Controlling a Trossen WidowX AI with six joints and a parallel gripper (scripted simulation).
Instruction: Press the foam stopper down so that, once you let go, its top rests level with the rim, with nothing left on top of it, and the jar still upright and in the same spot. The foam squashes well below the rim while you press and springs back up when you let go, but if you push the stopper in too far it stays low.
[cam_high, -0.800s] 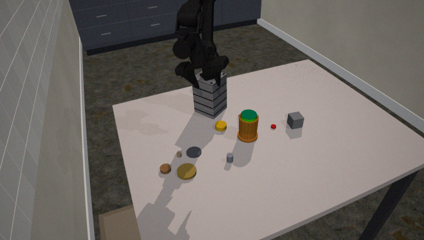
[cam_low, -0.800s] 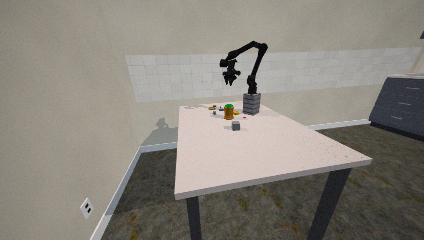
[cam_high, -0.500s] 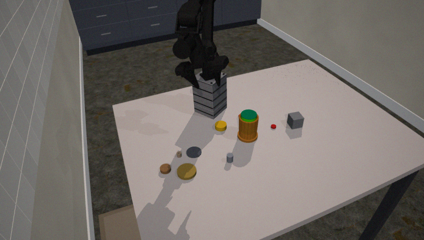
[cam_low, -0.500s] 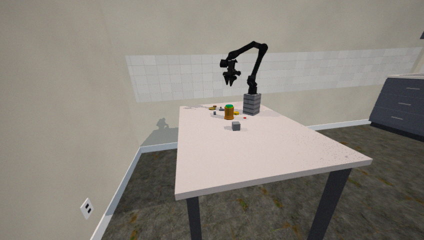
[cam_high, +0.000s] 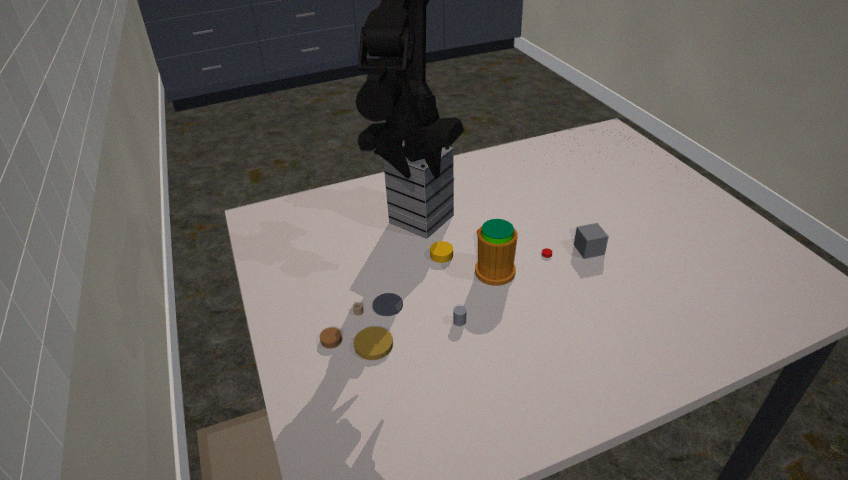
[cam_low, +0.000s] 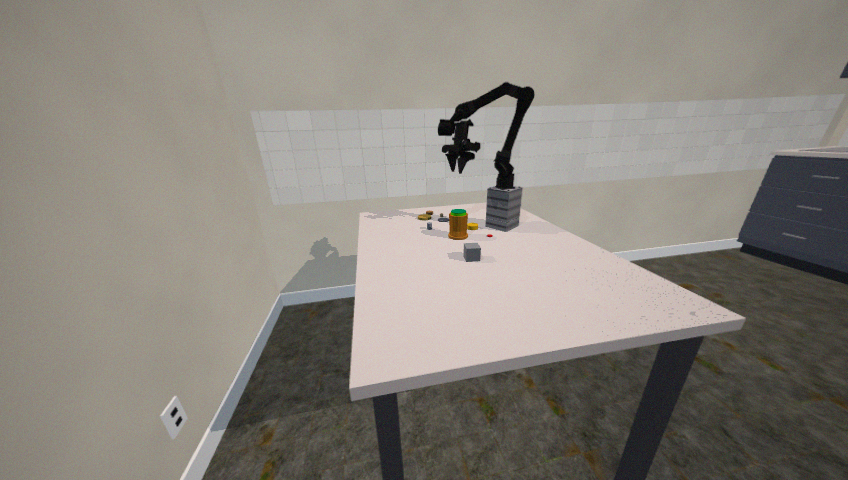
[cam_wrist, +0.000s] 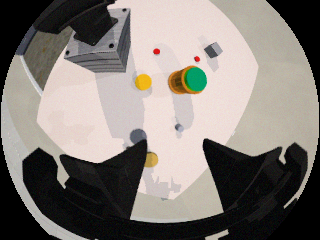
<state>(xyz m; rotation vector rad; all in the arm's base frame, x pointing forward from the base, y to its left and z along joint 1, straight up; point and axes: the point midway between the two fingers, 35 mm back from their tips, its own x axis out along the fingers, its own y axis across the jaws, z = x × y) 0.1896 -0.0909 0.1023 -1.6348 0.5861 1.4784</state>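
An orange ribbed jar (cam_high: 495, 261) (cam_low: 457, 227) (cam_wrist: 178, 82) stands upright on the white table (cam_high: 624, 333). A green foam stopper (cam_high: 497, 229) (cam_low: 458, 211) (cam_wrist: 195, 79) sits in its mouth and stands a little proud of the rim. Nothing lies on top of it. My gripper (cam_high: 419, 166) (cam_low: 458, 168) (cam_wrist: 176, 143) hangs high in the air, well above the jar and off to its side towards the arm's base. Its fingers are apart and empty.
The arm's grey pedestal (cam_high: 420, 199) stands behind the jar. A yellow disc (cam_high: 441, 251), a small grey cylinder (cam_high: 459, 315), a red button (cam_high: 546, 252) and a grey cube (cam_high: 590, 240) lie around the jar. Further left lie a dark disc (cam_high: 387, 303), an olive disc (cam_high: 373, 342) and a brown disc (cam_high: 330, 337).
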